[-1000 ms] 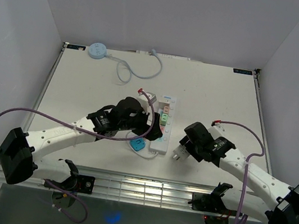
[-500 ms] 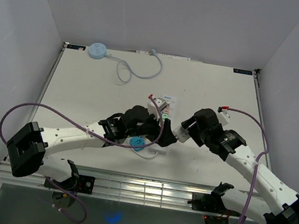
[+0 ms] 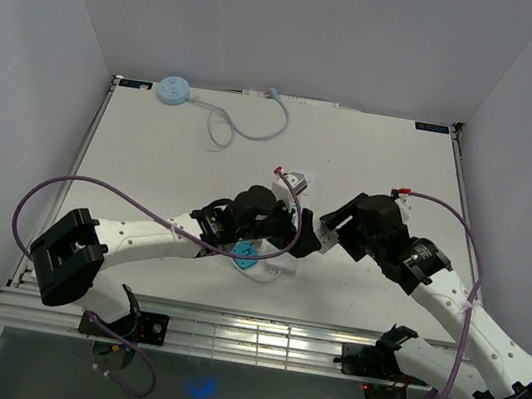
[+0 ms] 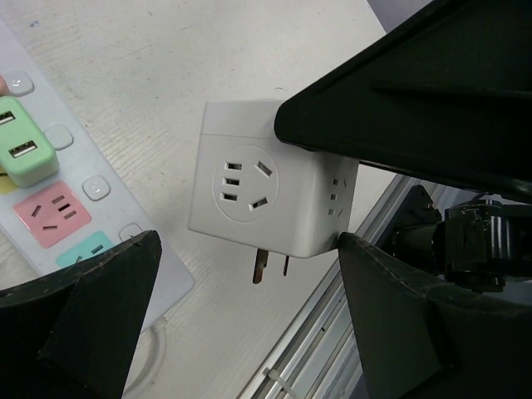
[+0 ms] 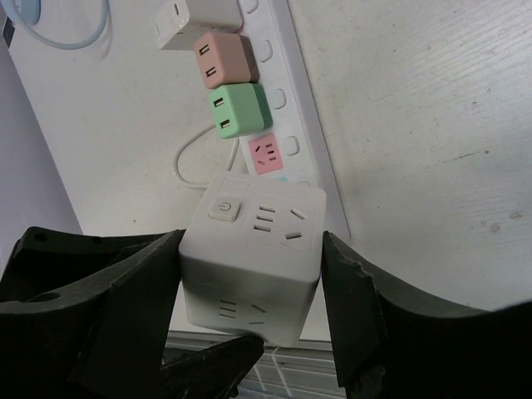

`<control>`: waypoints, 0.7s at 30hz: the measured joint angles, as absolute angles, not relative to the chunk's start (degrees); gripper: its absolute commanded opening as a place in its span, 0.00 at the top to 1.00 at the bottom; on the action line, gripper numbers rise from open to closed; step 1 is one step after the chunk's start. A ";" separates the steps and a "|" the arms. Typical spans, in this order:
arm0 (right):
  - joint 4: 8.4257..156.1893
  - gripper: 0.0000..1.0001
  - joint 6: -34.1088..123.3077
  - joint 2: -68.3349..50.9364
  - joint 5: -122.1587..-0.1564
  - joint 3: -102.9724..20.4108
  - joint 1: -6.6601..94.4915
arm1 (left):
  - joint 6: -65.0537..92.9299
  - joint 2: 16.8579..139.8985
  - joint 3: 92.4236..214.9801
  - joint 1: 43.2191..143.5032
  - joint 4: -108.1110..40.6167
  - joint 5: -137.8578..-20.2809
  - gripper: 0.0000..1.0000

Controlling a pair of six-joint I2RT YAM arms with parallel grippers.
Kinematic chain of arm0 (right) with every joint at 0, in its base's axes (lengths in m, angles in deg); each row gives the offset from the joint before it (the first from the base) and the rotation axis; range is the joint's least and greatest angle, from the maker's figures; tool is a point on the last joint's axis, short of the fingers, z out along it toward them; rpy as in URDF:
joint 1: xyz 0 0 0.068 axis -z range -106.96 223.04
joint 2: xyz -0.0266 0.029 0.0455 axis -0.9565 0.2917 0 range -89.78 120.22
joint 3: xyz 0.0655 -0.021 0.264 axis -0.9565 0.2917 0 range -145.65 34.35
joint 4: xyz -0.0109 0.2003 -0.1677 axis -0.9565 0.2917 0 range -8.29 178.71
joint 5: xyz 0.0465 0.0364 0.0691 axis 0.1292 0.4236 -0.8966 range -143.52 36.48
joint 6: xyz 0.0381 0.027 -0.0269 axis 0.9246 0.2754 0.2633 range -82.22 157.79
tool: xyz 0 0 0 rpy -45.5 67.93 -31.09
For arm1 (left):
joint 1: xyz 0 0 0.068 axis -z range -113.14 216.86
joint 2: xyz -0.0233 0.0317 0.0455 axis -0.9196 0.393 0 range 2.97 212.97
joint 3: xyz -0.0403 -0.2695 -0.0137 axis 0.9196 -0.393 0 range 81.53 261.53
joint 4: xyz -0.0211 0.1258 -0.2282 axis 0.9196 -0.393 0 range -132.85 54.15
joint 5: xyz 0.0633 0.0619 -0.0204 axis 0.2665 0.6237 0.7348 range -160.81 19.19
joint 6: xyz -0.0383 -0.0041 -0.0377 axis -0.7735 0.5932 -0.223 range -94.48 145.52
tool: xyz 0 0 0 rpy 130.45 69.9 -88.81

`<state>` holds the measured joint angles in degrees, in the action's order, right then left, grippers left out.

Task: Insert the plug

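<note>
The plug is a white cube adapter (image 5: 253,249) with a power button and sockets on its faces. My right gripper (image 5: 249,278) is shut on it, one finger on each side. In the left wrist view the cube (image 4: 266,187) hangs above the table with its metal prongs (image 4: 262,266) pointing down, just right of the white power strip (image 4: 79,179). My left gripper (image 4: 249,320) is open, fingers wide on either side below the cube, gripping nothing. From above, both grippers meet by the strip's near end (image 3: 281,263).
A pink adapter (image 5: 223,56) and a green adapter (image 5: 237,112) are plugged into the strip, with a free pink socket (image 5: 266,154) below them. A blue plug (image 3: 246,250) lies by the strip. A round blue disc (image 3: 174,90) with a cable lies far left. The front rail (image 3: 264,341) is close.
My right arm lifted the cube higher beside the strip. My left gripper swung right, ending next to the cube.
</note>
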<state>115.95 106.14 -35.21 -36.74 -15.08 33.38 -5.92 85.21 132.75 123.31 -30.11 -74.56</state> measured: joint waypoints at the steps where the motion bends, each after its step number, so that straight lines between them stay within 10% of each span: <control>1: 115.93 0.66 106.10 -35.48 -37.05 -15.08 33.54 | -5.92 85.21 132.82 123.20 -29.98 -74.71 0.02; 15: 112.80 0.66 104.72 -35.96 -41.79 -14.84 33.69 | -9.77 85.23 132.82 117.34 -24.17 -88.39 0.04; 21: 112.28 0.66 104.31 -36.20 -42.18 -14.60 34.00 | -10.97 86.26 132.73 116.16 -23.58 -91.45 0.43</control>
